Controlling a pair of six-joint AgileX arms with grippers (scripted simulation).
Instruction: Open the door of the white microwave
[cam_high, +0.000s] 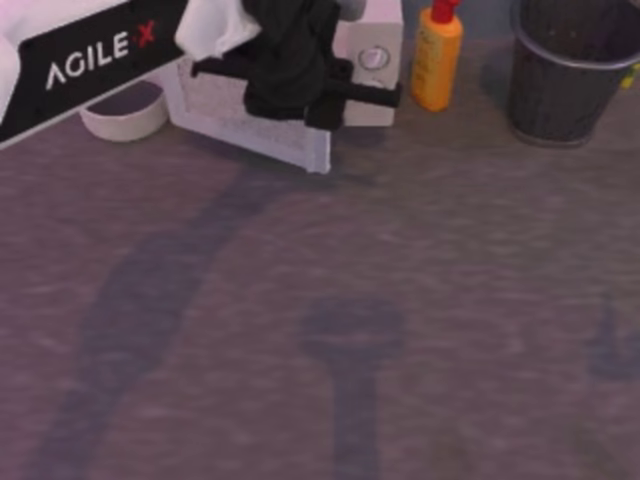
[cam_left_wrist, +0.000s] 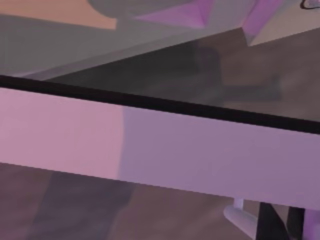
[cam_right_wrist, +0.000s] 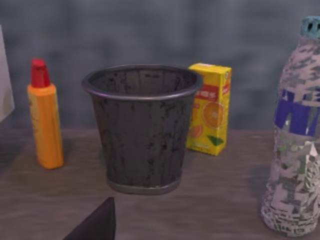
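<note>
The white microwave stands at the table's far edge, its silver knob showing on the narrow panel. The door with its speckled mesh window stands swung partly out, free edge toward the table's middle. My left arm reaches in from the left, and my left gripper is at that free edge. In the left wrist view the door is a pale band, with its handle running into my left gripper, which is shut on it. Of my right gripper only a dark corner shows; it is outside the top view.
A round white bowl sits left of the door. Right of the microwave stand an orange bottle and a dark bin. The right wrist view also shows a yellow juice carton and a labelled water bottle.
</note>
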